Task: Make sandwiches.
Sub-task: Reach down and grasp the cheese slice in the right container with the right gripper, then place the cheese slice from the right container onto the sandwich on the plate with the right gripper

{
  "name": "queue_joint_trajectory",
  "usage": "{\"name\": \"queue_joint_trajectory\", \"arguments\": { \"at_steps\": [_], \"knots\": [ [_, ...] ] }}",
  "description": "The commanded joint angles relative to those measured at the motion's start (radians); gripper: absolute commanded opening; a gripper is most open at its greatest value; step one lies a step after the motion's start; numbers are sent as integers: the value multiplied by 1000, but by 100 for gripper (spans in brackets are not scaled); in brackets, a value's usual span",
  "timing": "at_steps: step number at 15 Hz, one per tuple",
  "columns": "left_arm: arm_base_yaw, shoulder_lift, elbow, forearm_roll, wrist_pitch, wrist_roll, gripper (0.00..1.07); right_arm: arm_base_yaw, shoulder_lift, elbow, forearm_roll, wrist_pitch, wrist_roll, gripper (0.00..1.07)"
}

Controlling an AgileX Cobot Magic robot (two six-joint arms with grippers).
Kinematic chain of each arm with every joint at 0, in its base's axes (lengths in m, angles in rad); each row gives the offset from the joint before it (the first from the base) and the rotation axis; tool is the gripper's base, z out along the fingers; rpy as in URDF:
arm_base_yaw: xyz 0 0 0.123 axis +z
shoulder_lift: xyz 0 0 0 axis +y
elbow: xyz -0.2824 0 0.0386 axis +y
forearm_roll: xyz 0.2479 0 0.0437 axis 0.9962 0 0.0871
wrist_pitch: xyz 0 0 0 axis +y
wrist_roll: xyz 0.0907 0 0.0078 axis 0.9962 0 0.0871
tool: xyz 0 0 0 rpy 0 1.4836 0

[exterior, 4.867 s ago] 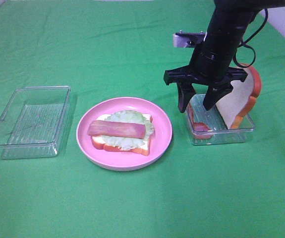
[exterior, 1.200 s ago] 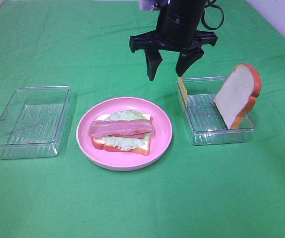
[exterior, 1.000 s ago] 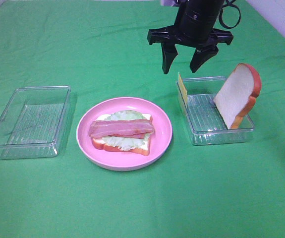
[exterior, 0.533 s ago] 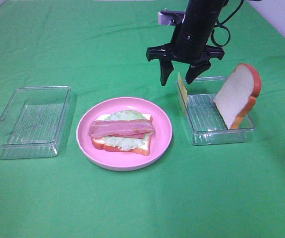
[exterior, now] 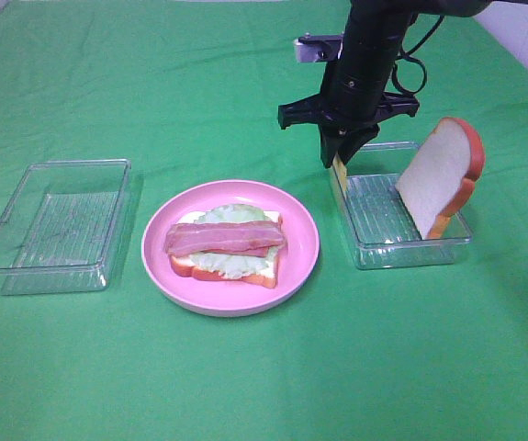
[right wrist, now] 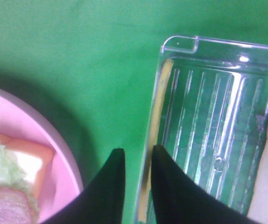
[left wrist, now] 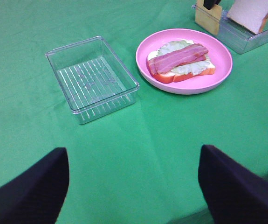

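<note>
The open sandwich [exterior: 227, 243] lies on the pink plate [exterior: 302, 230]: a bread slice, green lettuce and a pink ham strip on top. A yellow cheese slice [exterior: 340, 176] stands on edge against the near-plate wall of the right clear tray [exterior: 410, 250]. A second bread slice [exterior: 438, 179] leans at that tray's far end. My right gripper [exterior: 340, 154] is down on the cheese's top edge, and its fingers [right wrist: 168, 186] are closing on the cheese [right wrist: 159, 100]. My left gripper [left wrist: 133, 150] is open and empty, well short of the plate [left wrist: 217, 74].
An empty clear tray [exterior: 57, 220] sits left of the plate on the green cloth; it also shows in the left wrist view [left wrist: 92, 77]. Open green cloth lies in front of the plate and trays.
The right gripper has moved to the standing cheese slice in the right tray and is closing its fingers on it. The ham stays on the lettuce.
</note>
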Motion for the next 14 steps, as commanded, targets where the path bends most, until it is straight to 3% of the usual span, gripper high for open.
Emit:
{"name": "queue_joint_trajectory", "arguments": {
  "at_steps": [1, 6, 8, 14],
  "knots": [
    [-2, -20, 1, 2, -10, -1, 74, -1, 2, -4, -39, 21, 0, 1],
    [-2, -20, 1, 2, -10, -1, 74, -1, -19, -13, -51, 33, 0, 0],
    [-2, -20, 1, 2, -10, -1, 74, -1, -102, -15, -19, 33, -22, 0],
    [-2, -20, 1, 2, -10, -1, 74, -1, -168, -14, 339, 102, -259, 0]
  ]
}}
